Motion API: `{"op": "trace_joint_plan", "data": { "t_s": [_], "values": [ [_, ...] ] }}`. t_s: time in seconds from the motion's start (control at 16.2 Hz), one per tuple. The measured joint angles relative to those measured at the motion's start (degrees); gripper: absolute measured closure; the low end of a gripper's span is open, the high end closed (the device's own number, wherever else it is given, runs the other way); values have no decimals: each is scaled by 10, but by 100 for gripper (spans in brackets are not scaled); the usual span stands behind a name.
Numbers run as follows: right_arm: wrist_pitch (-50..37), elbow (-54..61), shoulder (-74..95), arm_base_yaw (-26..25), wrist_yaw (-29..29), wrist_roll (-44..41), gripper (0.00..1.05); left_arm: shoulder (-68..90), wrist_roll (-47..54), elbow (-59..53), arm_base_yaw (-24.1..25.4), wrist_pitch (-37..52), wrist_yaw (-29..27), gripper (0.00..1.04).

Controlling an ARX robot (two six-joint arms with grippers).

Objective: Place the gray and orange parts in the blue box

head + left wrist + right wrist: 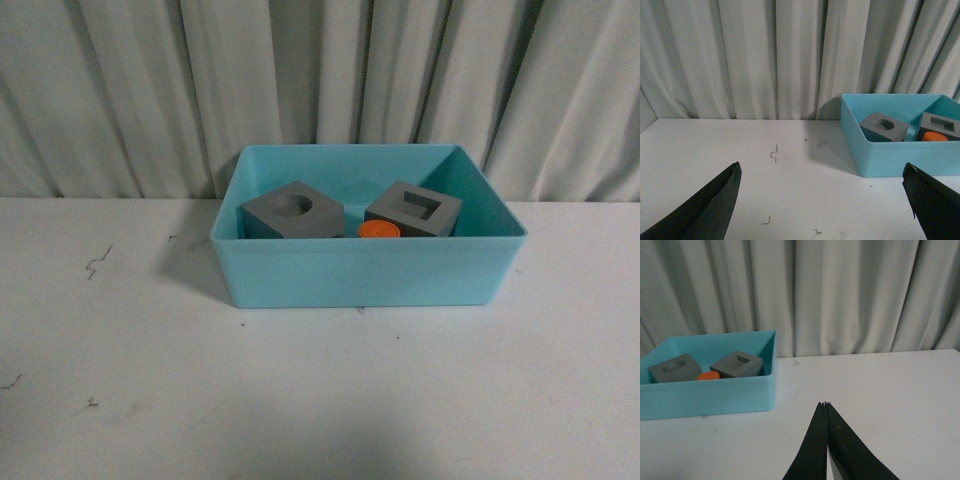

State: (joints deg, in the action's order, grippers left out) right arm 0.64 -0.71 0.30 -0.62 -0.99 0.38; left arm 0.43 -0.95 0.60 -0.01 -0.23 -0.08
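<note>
Both cubes point(292, 212) and the orange cylinder point(379, 230) sit in the blue box point(370, 272) near the desk's far edge; they look light, rigid, grippable by flat sides. Left gripper point(822, 200) gapes empty, right gripper point(826, 405) pinched closed, empty.

The wide, shallow plastic box point(370, 275) is light turquoise blue. Two matte cubes, one with a round recess point(292, 211) and one with a rectangular recess point(414, 210), are gray. The small cylinder point(379, 229) is orange. The surface point(300, 390) is white with dark scuffs; the pleated curtain point(150, 90) is pale gray.

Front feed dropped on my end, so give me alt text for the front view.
A light blue box sits on a white table and holds two gray cubes, one with a round recess and one with a rectangular recess, with an orange cylinder between them. Pale curtains hang behind; no claw shows.
</note>
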Motion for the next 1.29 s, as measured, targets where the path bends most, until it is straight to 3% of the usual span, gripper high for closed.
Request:
{"op": "trace_joint_plan", "data": {
  "t_s": [0.62, 0.74, 1.11, 1.17, 1.29],
  "values": [
    [-4, 0, -1, 6, 10, 0, 103, 0, 0, 0, 0, 0, 0, 7],
    [-4, 0, -1, 6, 10, -1, 86, 0, 0, 0, 0, 0, 0, 7],
    [-4, 0, -1, 6, 10, -1, 13, 0, 0, 0, 0, 0, 0, 7],
    [-4, 0, -1, 6, 10, -1, 4, 0, 0, 0, 0, 0, 0, 7],
    [-4, 0, -1, 6, 10, -1, 6, 0, 0, 0, 0, 0, 0, 7]
  ]
}}
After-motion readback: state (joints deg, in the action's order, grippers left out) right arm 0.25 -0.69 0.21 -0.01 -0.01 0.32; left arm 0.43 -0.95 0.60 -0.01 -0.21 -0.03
